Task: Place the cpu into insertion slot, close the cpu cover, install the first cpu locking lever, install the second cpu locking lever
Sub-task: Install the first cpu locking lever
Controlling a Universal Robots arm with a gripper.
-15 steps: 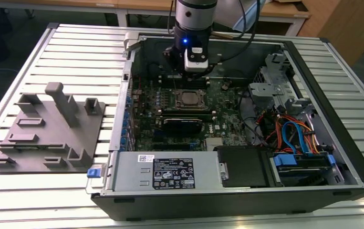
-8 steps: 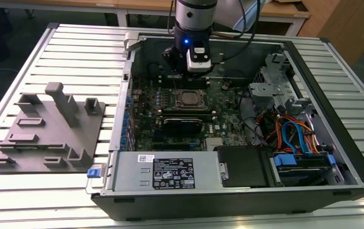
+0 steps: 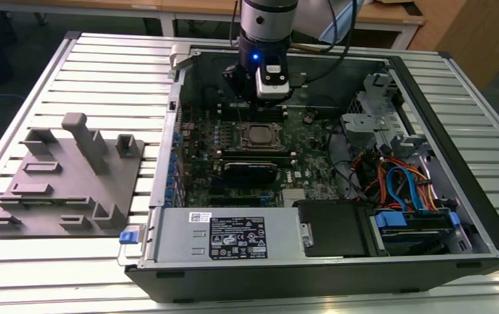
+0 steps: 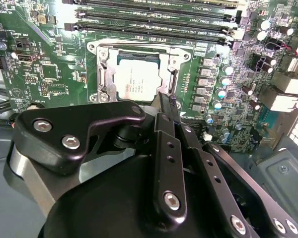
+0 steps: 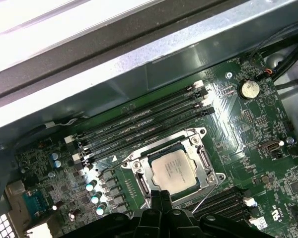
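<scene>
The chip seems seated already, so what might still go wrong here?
The gripper tip hovers above the cpu and its cover; a slip might scrape the cpu. A thin lever appears to stand loose beside the cover; it might spring away or miss its catch.

The shiny grey cpu (image 5: 175, 171) lies flat in the insertion slot (image 5: 145, 184), beside the long memory slots (image 5: 144, 124). The silver cpu cover (image 5: 204, 161) lies around it.

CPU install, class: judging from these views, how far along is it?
Done: the cpu lies seated, with the cover flat around it. In hand: the gripper, shut and apparently empty, hovers above the cover. Left: a thin lever juts out past one corner, so the locking looks unfinished.
</scene>
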